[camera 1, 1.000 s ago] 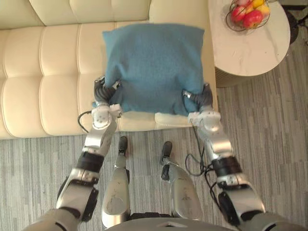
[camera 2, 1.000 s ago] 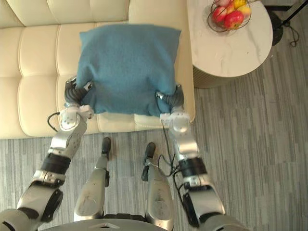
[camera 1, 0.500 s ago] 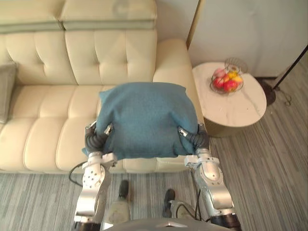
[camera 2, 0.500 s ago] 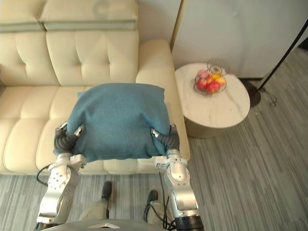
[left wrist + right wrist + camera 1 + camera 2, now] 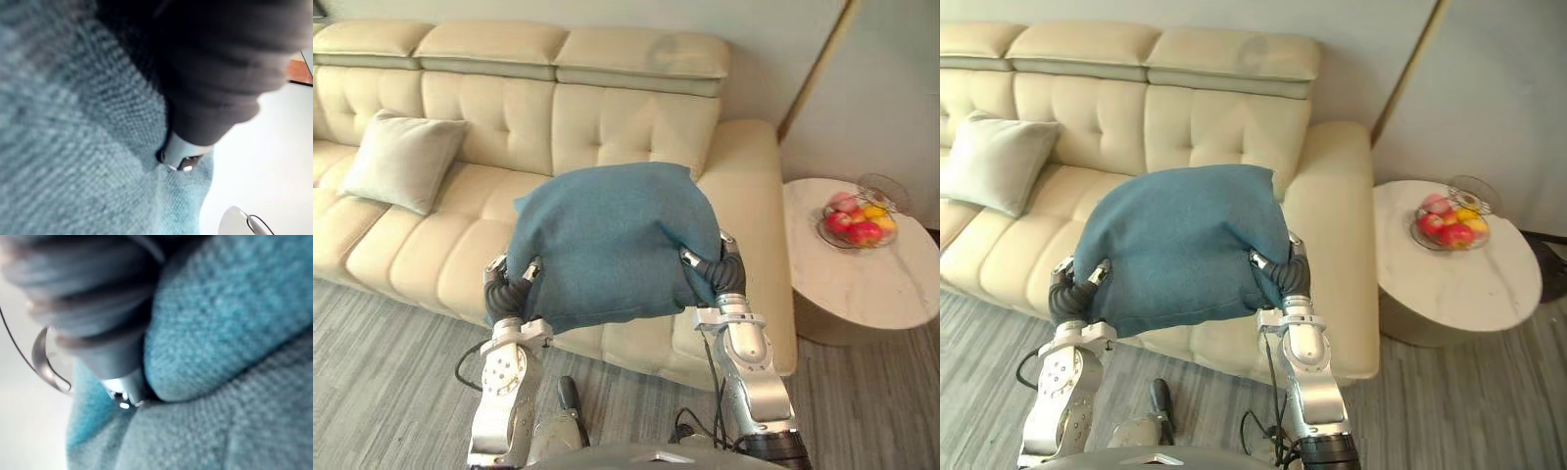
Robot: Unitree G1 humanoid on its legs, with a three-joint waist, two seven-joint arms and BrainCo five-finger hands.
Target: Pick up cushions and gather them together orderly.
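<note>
Sofa (image 5: 607,117) beyond blue cushion (image 5: 607,240) bears grey cushion (image 5: 401,159).

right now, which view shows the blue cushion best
The left eye view: the whole blue cushion shows, held over the sofa between the left hand and right hand. The right eye view nearly matches it; the wrist views catch its weave up close.
</note>
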